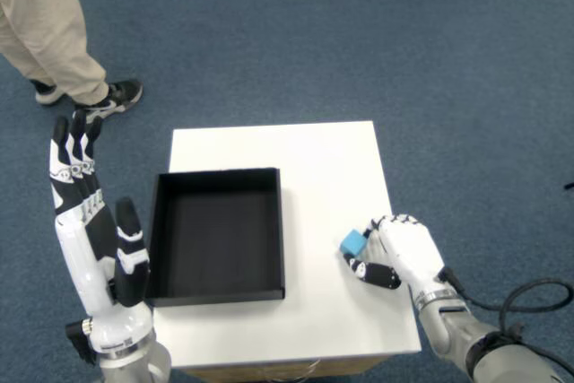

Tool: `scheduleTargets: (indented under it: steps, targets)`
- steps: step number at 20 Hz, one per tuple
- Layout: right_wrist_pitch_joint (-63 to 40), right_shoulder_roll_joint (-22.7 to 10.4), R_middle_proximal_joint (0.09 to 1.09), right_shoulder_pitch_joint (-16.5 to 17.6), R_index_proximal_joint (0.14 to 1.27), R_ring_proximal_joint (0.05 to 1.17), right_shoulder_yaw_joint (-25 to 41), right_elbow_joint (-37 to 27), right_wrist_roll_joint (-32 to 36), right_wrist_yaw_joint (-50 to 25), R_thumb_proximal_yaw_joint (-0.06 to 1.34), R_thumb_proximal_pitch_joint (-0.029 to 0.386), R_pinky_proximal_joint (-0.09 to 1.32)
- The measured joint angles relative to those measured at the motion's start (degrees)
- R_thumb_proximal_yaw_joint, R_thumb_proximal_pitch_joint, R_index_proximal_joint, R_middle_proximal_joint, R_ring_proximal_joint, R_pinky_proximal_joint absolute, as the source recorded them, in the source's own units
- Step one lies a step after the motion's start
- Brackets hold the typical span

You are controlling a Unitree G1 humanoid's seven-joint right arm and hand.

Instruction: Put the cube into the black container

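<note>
The right hand [401,256] curls its fingers around the blue cube [352,242], apparently gripping it, near the white table's [305,154] 4 o'clock edge. The black container [216,234] sits empty at 9 o'clock of the cube, with bare tabletop between. The left hand [94,230] hangs spread beyond the table's left edge.

I see a glossy white-and-black plastic right hand [404,256], a smooth matt white tabletop [305,168] under it, and fuzzy blue carpet [430,69] around that table.

Blue cube [352,242], black container [218,234], white table [332,168].
</note>
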Motion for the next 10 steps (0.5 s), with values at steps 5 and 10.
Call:
scheduleTargets:
  steps: [5,10]
  targets:
    - [-1.14,0.07,0.55,0.37,1.09,0.45,-0.60,0.00,0.06,-0.89,1.14,0.162,0.33]
    - [-2.12,0.08,0.56,0.37,1.08,0.45,-0.61,0.01,0.05,-1.60,1.18,0.168,0.34]
